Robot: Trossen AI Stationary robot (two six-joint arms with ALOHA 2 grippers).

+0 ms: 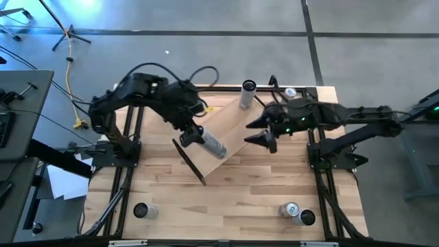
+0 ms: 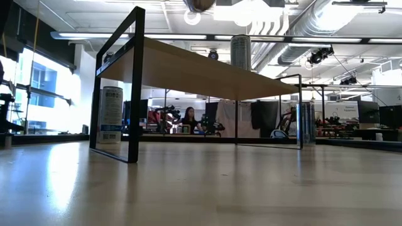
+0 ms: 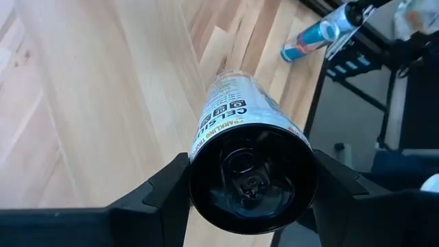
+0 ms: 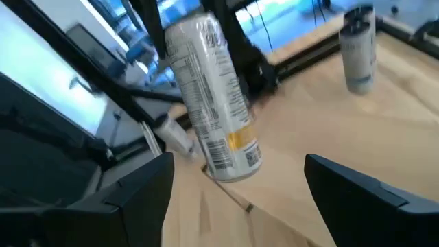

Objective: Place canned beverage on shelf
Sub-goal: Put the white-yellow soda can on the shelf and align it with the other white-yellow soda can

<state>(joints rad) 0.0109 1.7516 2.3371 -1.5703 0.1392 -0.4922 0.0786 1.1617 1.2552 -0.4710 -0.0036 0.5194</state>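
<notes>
Your left gripper (image 1: 194,136) is squeezing a can (image 1: 212,145) over the shelf (image 1: 230,134), mid-frame, maybe touching it. Your right gripper (image 1: 263,132) is moving open beside.

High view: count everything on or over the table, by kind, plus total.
Cans: 6: held can, can on the shelf, far-edge can, near-left can, two near-right cans
Shelf: 1
Grippers: 2: left gripper shut on the held can, right gripper open
Total: 9
</notes>
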